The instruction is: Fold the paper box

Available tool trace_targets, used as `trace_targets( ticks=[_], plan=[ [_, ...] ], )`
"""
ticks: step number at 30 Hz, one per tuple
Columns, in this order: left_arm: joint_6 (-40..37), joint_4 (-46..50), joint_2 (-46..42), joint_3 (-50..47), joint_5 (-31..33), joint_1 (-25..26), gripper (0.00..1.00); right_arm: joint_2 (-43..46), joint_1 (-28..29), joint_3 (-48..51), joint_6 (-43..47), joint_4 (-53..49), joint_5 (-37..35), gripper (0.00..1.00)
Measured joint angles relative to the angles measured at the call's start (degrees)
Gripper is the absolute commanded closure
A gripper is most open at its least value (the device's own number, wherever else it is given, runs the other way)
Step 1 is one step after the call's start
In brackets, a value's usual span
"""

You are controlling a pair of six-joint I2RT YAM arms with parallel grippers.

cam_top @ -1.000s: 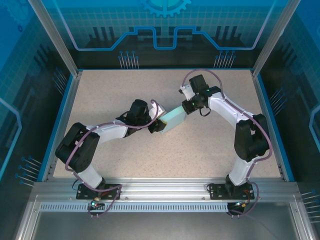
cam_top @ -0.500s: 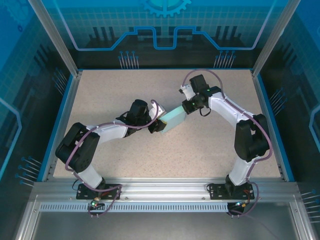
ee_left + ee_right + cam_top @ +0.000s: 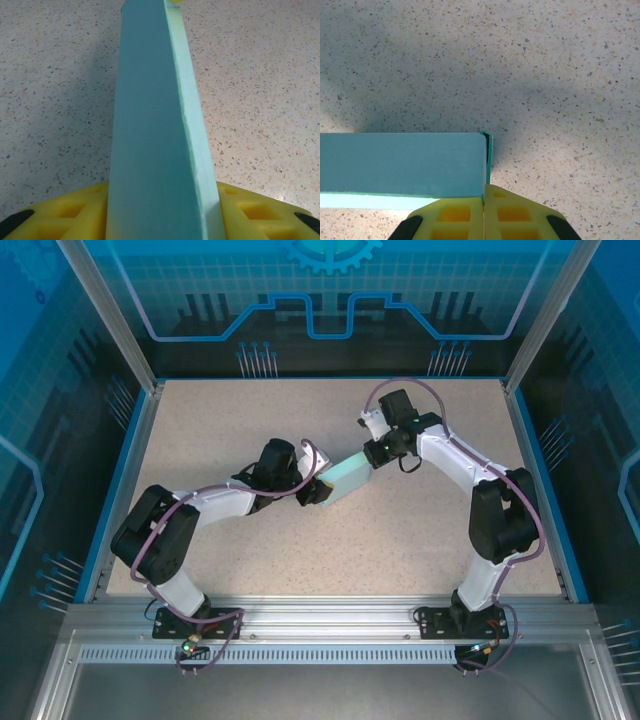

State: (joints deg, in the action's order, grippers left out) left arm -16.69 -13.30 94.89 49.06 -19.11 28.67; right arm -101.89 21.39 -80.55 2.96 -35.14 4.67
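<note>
Speckled table (image 3: 545, 60) lies beneath the paper box (image 3: 400, 162), one end cut off

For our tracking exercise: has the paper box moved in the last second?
No: the paper box keeps its place above the middle of the table.

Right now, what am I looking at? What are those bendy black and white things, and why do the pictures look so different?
Those are two robot arms mounted on a metal rail beside a speckled table: the left arm and the right arm. The wide picture comes from a camera above. The two close-ups come from cameras on the wrists, looking past yellow fingers. Each arm ends in a gripper, a two-finger hand. The left gripper holds one end of a light blue box. The right gripper pinches a thin edge at its other end.
</note>
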Motion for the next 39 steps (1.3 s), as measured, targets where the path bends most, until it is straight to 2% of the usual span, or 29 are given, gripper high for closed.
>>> trace_targets(
  ticks=[11, 19, 26, 33, 36, 39],
  plan=[
    [0.2, -0.02, -0.02, 0.0, 0.48, 0.0, 0.31, 0.0, 0.33, 0.02, 0.0, 0.02, 0.48, 0.93],
    [0.92, -0.48, -0.81, -0.09, 0.9, -0.02, 0.25, 0.0, 0.5, 0.02, -0.02, 0.02, 0.46, 0.93],
    [3.98, -2.25, -3.74, -1.18, 1.38, -0.33, 0.23, 0.0, 0.92, 0.02, -0.02, 0.0, 0.46, 0.93],
    [10.97, -2.43, -10.16, -4.33, 3.02, -0.39, 0.24, 0.0, 1.18, 0.0, 0.0, -0.2, 0.44, 0.93],
    [14.14, -1.9, -13.27, -5.31, 4.13, -0.39, 0.25, 0.0, 1.18, -0.02, 0.0, -0.2, 0.44, 0.93],
    [16.26, -0.44, -15.65, -5.86, 5.42, -0.39, 0.31, 0.0, 1.18, -0.04, 0.0, -0.24, 0.44, 0.93]
  ],
)
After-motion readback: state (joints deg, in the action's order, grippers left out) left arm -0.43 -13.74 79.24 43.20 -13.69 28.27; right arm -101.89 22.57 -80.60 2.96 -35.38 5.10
